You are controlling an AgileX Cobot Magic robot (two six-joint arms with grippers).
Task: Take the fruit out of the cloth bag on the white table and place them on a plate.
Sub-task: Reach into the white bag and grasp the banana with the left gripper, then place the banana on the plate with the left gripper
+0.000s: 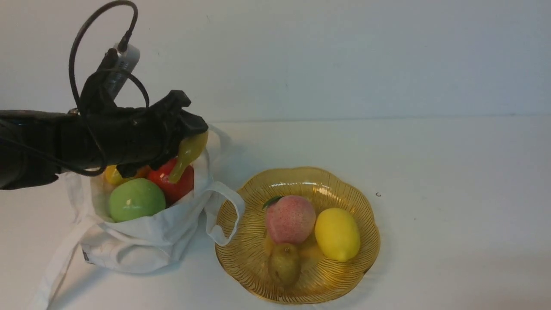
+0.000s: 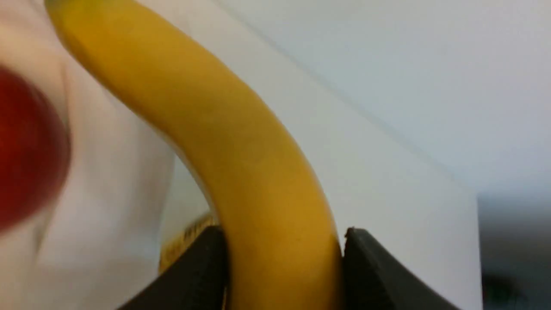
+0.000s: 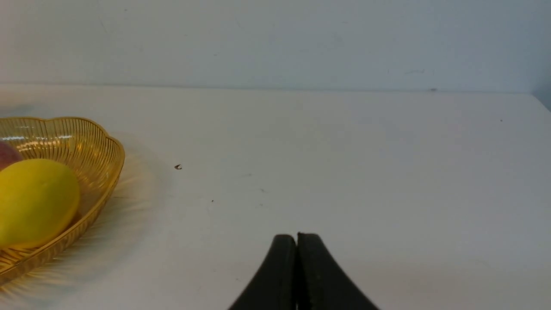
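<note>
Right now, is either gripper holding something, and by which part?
The left gripper holds the banana near its upper end. The right gripper is shut and empty.

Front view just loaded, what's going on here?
The left gripper is shut on the banana, holding it over the open bag, which has a green apple, a red apple and a yellow fruit inside. The plate beside it holds a peach, a lemon and a pear. The right gripper is shut, empty, over the table.

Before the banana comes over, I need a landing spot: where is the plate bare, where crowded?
Bare: the plate's far part behind peach and lemon, and its left strip beside the bag handle. Crowded: the middle, where peach, lemon and pear cluster.
</note>
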